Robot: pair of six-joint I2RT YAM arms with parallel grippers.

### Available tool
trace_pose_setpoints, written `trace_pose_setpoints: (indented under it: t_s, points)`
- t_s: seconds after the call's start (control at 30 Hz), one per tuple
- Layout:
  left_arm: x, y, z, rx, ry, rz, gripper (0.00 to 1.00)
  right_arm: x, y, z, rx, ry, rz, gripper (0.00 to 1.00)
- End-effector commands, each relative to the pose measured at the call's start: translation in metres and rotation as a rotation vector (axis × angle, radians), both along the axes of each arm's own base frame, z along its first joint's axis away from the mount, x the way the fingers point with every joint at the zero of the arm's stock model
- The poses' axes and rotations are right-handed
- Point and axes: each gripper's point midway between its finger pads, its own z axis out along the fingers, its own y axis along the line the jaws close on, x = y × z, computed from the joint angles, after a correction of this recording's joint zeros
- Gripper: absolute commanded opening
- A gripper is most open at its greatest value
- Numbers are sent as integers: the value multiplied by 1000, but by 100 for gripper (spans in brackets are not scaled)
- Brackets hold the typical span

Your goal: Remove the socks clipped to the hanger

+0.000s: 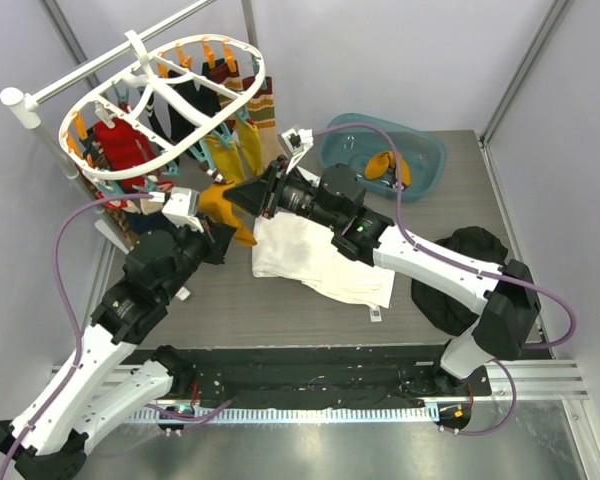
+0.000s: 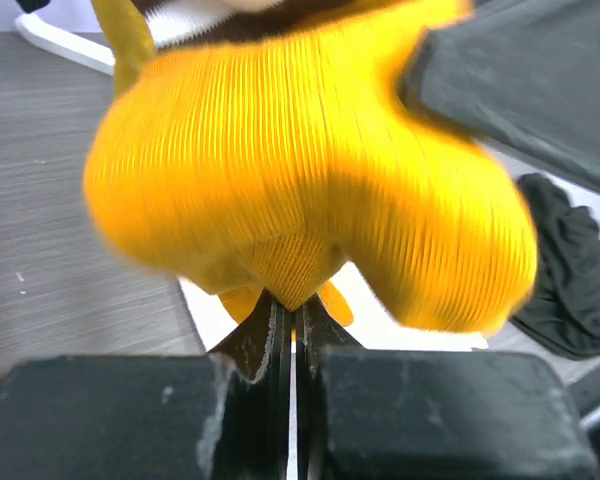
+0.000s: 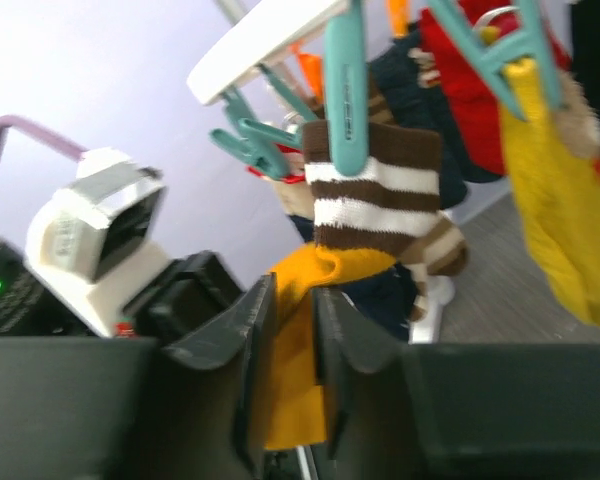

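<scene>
Teal basin at far right holds yellow socks. The hanger hangs far left, carrying clipped socks.

Left wrist: the left gripper pinches a mustard sock, jaws closed.

Right wrist: the right gripper stands narrow around that sock; whether it grips, I cannot tell.

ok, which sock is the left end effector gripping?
The orange-yellow sock, pinched in the shut left end effector; the right end effector straddles it too. The brown-striped sock and the yellow sock hang from teal clips on the hanger.
</scene>
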Motion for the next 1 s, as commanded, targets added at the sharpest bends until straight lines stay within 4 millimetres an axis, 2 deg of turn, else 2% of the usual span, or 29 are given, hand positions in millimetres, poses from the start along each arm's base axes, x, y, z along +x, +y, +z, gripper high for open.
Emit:
trace_pose_setpoints:
  t_s: [0.0,0.2,0.23,0.27,0.33,0.37,0.4,0.43,0.47,0.6,0.63,0.7,0.97]
  points:
    - [-16,-3,0,-42,5,-53,0,12,-27,31,-22,-65,-162,39]
    - [-30,-9,-7,-70,14,-119,0,30,-28,38,-111,-127,-244,58]
    - [-30,-9,-10,-71,25,-119,0,36,-24,34,-136,-121,-260,59]
    - [-31,-10,-12,-71,29,-122,0,38,-25,45,-138,-126,-274,61]
    - [-31,-11,-15,-70,39,-127,0,46,-21,44,-162,-129,-296,62]
    - [-32,-12,-16,-73,46,-132,0,54,-28,55,-161,-125,-363,63]
    - [-33,-12,-16,-77,49,-136,0,53,-26,56,-182,-147,-382,64]
    - [-33,-12,-17,-77,50,-134,0,57,-23,45,-236,-136,-403,65]
    - [-33,-12,-16,-83,52,-134,0,62,-26,57,-235,-152,-451,66]
    - [-34,-13,-21,-84,63,-133,0,58,-15,59,-304,-200,-492,68]
    - [-33,-12,-22,-84,63,-131,0,53,-11,64,-298,-215,-487,68]
    - [-37,-16,-22,-90,65,-160,0,52,-3,61,-300,-231,-461,70]
    - [-39,-17,-22,-87,59,-175,0,47,19,69,-268,-281,-394,75]
